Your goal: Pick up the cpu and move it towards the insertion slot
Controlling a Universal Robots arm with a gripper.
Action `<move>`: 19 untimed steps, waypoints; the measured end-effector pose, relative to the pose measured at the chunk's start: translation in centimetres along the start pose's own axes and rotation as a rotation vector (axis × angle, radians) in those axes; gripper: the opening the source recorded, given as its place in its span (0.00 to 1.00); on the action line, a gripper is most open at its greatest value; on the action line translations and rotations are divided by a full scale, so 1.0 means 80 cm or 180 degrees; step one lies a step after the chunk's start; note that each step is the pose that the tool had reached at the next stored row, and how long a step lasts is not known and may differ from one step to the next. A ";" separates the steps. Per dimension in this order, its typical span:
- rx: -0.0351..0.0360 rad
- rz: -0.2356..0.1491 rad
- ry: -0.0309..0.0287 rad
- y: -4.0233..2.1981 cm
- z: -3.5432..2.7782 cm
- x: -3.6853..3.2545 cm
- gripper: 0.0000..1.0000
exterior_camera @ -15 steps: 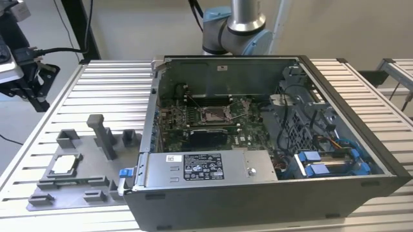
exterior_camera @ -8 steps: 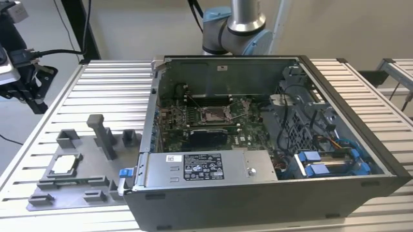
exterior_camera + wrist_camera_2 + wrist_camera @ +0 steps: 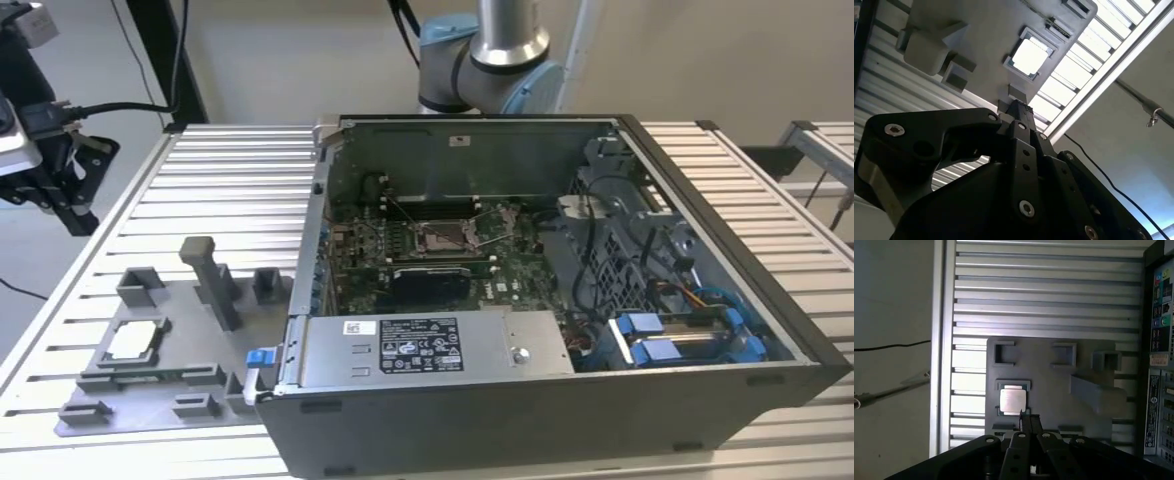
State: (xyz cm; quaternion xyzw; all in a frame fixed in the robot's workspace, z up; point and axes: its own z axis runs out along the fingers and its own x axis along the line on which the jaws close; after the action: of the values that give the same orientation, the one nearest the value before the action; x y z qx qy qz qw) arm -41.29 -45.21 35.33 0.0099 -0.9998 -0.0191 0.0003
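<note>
The cpu [image 3: 134, 341] is a flat silvery square lying in a recess of the grey tray [image 3: 174, 385] at the exterior view's left. Both wrist views show the cpu [image 3: 1012, 400] [image 3: 1030, 55] from well above. My gripper [image 3: 1029, 422] [image 3: 1021, 107] hangs high over the tray, apart from the chip, its black fingers drawn together with nothing between them. The insertion slot [image 3: 442, 236], a square socket with a metal frame, sits on the motherboard inside the open computer case [image 3: 561, 400].
The tray carries several raised grey blocks and a tall post [image 3: 211, 280]. The case walls rise around the motherboard, with a power supply [image 3: 427, 345] at the front and blue cables [image 3: 681, 335] at the exterior view's right. The ribbed metal table [image 3: 214, 180] ends close to the tray.
</note>
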 end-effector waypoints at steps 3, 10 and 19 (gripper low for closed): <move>0.0000 0.0000 0.0000 0.0000 0.0000 0.0000 0.00; 0.0000 -0.0001 0.0000 0.0000 0.0000 0.0000 1.00; 0.0000 -0.0002 0.0000 -0.0001 0.0025 0.0000 1.00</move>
State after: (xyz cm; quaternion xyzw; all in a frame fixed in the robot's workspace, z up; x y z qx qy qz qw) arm -41.29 -45.21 35.13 0.0103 -0.9998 -0.0191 0.0003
